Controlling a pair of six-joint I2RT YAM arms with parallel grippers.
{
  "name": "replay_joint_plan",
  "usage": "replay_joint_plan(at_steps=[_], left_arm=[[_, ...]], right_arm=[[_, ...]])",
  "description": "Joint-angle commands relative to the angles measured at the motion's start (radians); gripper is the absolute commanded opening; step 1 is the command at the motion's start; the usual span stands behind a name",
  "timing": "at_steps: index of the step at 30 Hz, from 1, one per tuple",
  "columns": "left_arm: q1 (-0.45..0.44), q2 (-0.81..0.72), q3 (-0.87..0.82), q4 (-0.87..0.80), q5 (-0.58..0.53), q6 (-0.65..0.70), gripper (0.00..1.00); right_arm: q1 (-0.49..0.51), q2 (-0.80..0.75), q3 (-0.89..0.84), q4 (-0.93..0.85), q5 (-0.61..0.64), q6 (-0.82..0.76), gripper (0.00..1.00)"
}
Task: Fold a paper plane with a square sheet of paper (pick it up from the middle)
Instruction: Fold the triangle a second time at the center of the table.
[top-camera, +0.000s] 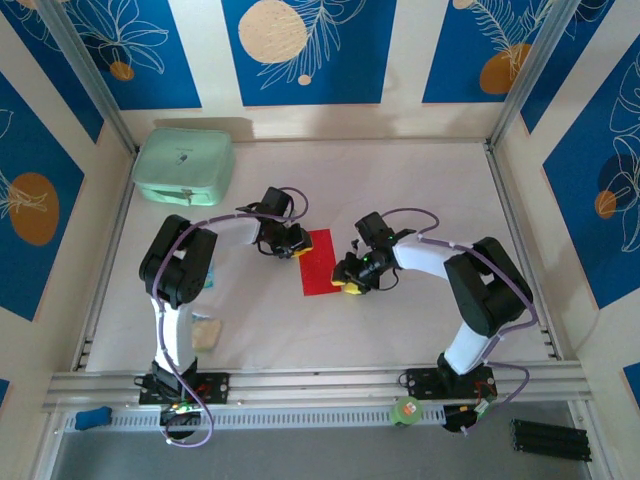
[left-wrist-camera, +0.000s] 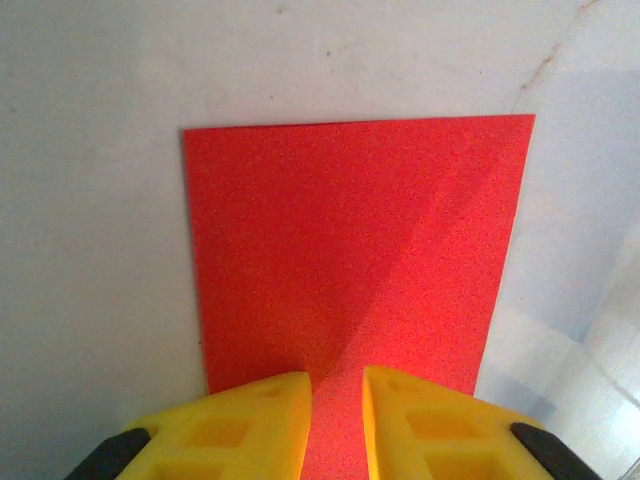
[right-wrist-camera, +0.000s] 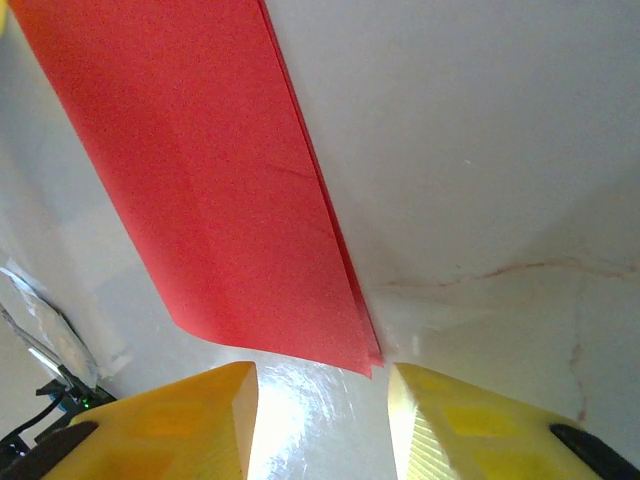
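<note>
The red sheet of paper (top-camera: 318, 262), folded into 2 layers, lies flat mid-table (top-camera: 420, 190), with the left gripper (left-wrist-camera: 337, 385) fingers narrowly apart over its left edge and the right gripper (right-wrist-camera: 320, 375) fingers wider apart at its near right corner.

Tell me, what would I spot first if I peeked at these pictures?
The bright red sheet of paper in the middle of the white table, lying as a narrow rectangle. The left gripper and right gripper, both yellow-tipped, sit at its two sides. A mint-green case rests in the far left corner.
</note>
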Motion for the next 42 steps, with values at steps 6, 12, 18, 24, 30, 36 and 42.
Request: replay_joint_plan(at_steps=[6, 12, 18, 24, 30, 36, 42], left_arm=[[-0.001, 0.049, -0.042, -0.079, -0.066, -0.005, 0.25], [-0.001, 0.05, -0.041, -0.076, -0.064, -0.006, 0.25], [-0.001, 0.051, -0.043, -0.077, -0.063, -0.006, 0.26], [0.0, 0.052, -0.043, -0.075, -0.063, -0.004, 0.25], [0.0, 0.053, -0.041, -0.076, -0.061, -0.002, 0.25], [-0.001, 0.053, -0.039, -0.077, -0.062, 0.0, 0.25], [0.001, 0.048, -0.027, -0.082, -0.059, 0.026, 0.25]], right_arm=[[0.014, 0.033, 0.018, -0.021, -0.035, -0.018, 0.34], [0.013, 0.039, 0.018, -0.002, -0.038, -0.012, 0.31], [0.012, 0.03, 0.014, 0.022, -0.04, 0.001, 0.28], [0.003, 0.019, -0.002, 0.06, -0.051, 0.022, 0.26], [-0.001, 0.022, -0.008, 0.071, -0.043, 0.033, 0.24], [-0.006, 0.012, -0.013, 0.068, -0.041, 0.036, 0.2], [-0.008, 0.004, -0.002, 0.056, -0.032, 0.027, 0.09]])
